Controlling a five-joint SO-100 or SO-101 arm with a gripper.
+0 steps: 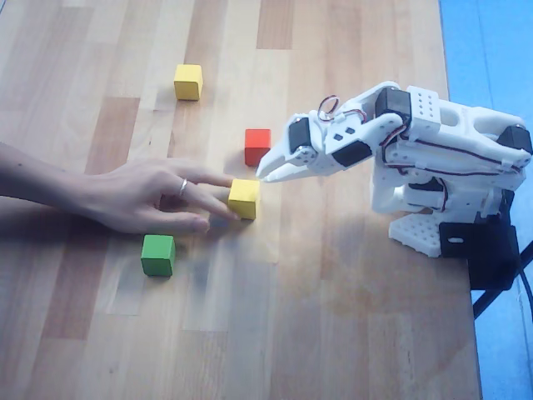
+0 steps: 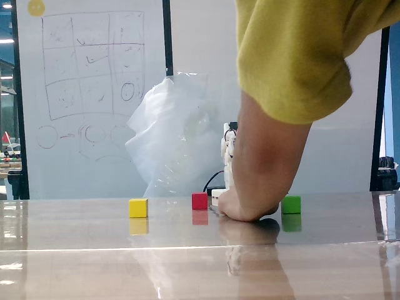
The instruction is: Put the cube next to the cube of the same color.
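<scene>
In the overhead view a yellow cube point(image 1: 244, 198) lies at mid-table, touched by the fingers of a person's hand point(image 1: 146, 194) that reaches in from the left. The other yellow cube point(image 1: 188, 82) lies at the far left; it also shows in the fixed view point(image 2: 138, 207). My white gripper point(image 1: 265, 173) has its tips together, empty, just above and right of the near yellow cube. In the fixed view the hand and forearm point(image 2: 250, 187) hide the near yellow cube and most of the arm point(image 2: 227, 153).
A red cube point(image 1: 257, 147) lies just behind the gripper tip; it also shows in the fixed view point(image 2: 199, 200). A green cube point(image 1: 158, 255) lies below the hand, and in the fixed view point(image 2: 290, 204) too. The arm's base point(image 1: 433, 225) stands at the table's right edge.
</scene>
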